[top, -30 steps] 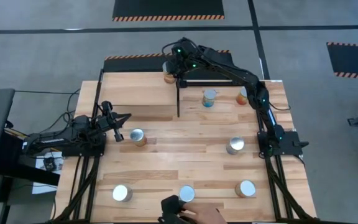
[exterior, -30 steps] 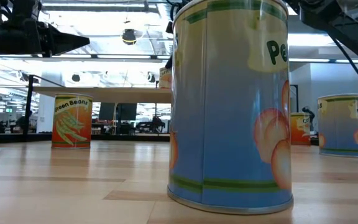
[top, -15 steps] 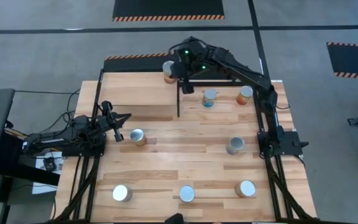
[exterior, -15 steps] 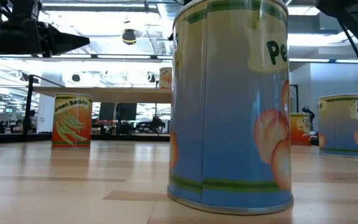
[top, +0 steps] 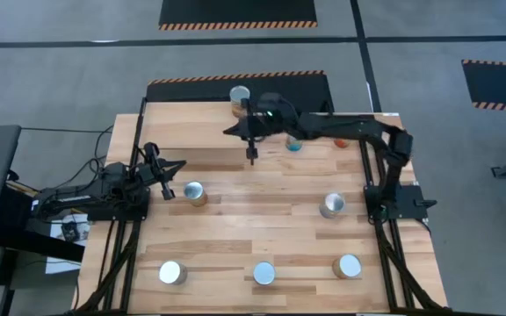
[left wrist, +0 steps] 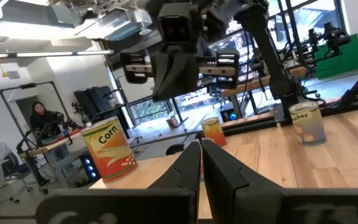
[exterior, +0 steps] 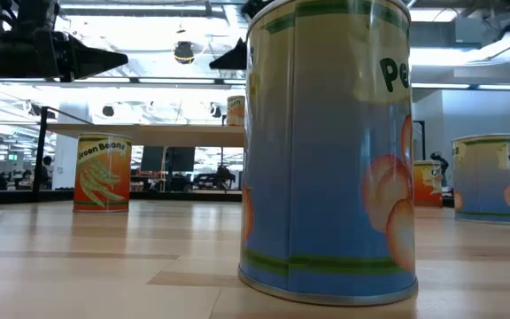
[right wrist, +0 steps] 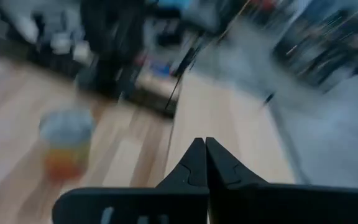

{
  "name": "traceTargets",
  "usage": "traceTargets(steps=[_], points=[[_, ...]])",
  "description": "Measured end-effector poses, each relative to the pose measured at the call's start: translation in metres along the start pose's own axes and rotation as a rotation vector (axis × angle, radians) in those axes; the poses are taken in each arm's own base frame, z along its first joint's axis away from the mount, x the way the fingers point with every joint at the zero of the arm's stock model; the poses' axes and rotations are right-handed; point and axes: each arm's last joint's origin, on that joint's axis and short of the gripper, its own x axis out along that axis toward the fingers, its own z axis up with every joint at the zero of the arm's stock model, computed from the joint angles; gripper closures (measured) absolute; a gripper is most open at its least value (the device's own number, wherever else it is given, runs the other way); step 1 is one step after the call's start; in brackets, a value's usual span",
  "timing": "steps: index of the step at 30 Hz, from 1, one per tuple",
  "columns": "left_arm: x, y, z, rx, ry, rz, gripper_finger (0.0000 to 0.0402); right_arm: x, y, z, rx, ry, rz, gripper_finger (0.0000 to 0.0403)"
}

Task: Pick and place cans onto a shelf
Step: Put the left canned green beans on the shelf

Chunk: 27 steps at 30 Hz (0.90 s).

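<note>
The plank desk (top: 262,228) carries the raised shelf (top: 191,132) at its far left corner, and one can (top: 240,100) already stands upright on the shelf's far right edge; seven more cans stand upright on the desk, silver tops up, their long axes vertical; each can therefore be gripped from any side.

The right tool (top: 252,158), pinched shut and empty, hangs over the shelf's right part; two cans lie behind it toward the desk's right side, a blue one (top: 295,140) and an orange one (top: 341,139), both partly hidden under the right arm.

The left tool (top: 167,189) waits at the desk's left side, its fingers (left wrist: 199,163) together on nothing; the green beans can (top: 195,194) stands just beside its tip, so that arm is nearer to it.
</note>
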Motion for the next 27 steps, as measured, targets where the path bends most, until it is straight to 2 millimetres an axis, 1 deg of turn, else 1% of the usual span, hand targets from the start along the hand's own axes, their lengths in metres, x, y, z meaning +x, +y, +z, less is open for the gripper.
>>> traceTargets(steps=[3, 7, 12, 15, 18, 21, 24, 27], points=[[0.0, -0.001, 0.0, -0.008, -0.011, -0.037, 0.0393, -0.015, 0.015, -0.014, 0.075, -0.076, -0.087, 0.04], [0.0, -0.003, -0.001, -0.033, -0.009, -0.085, 0.0393, -0.036, 0.031, -0.04, 0.168, -0.085, -0.208, 0.0399], [0.0, -0.003, 0.0, -0.028, -0.018, -0.087, 0.0393, -0.068, 0.045, -0.053, 0.178, -0.165, -0.36, 0.0399], [0.0, 0.0, 0.009, 0.006, -0.063, -0.103, 0.0393, -0.093, 0.051, -0.063, 0.169, -0.198, -0.387, 0.0399], [0.001, 0.006, 0.03, 0.055, -0.09, -0.136, 0.0393, -0.117, 0.053, -0.076, 0.169, -0.223, -0.36, 0.04], [0.008, 0.014, 0.052, 0.045, -0.015, -0.146, 0.0399, -0.138, 0.053, -0.082, 0.18, -0.272, -0.329, 0.0399], [0.023, 0.016, 0.06, -0.033, 0.108, -0.149, 0.04, -0.156, 0.051, -0.085, 0.192, -0.271, -0.348, 0.0396], [0.04, 0.014, 0.065, -0.08, 0.268, -0.198, 0.04, -0.169, 0.049, -0.086, 0.189, -0.271, -0.383, 0.0396]])
